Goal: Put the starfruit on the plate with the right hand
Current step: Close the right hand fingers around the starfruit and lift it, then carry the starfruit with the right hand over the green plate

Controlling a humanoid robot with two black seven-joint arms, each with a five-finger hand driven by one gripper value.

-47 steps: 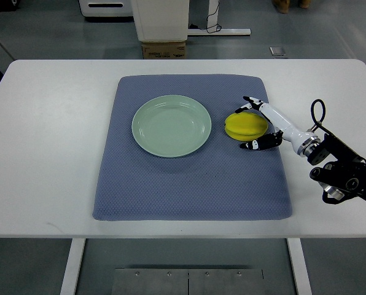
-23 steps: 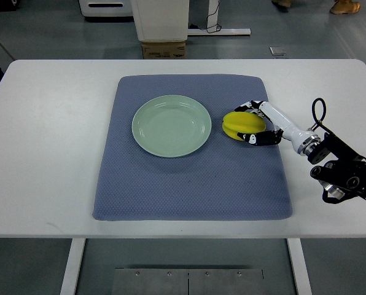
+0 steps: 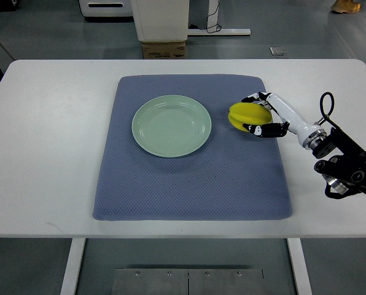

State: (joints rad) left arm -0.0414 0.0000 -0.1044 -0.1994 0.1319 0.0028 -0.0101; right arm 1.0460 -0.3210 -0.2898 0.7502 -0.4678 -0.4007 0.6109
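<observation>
Right hand (image 3: 264,115) closed around the one starfruit (image 3: 247,115), right of the single plate (image 3: 171,125).

One yellow, smooth, rounded starfruit sits in the curled black-tipped fingers (image 3: 261,129), over the blue mat (image 3: 192,178) just right of the plate and not touching it. One pale green round plate lies bare on the one textured, woven-looking mat, which covers the middle of a white table (image 3: 48,153). Beyond the far edge are a grey floor, a cardboard box (image 3: 163,49) and a white cabinet base (image 3: 160,18).
</observation>
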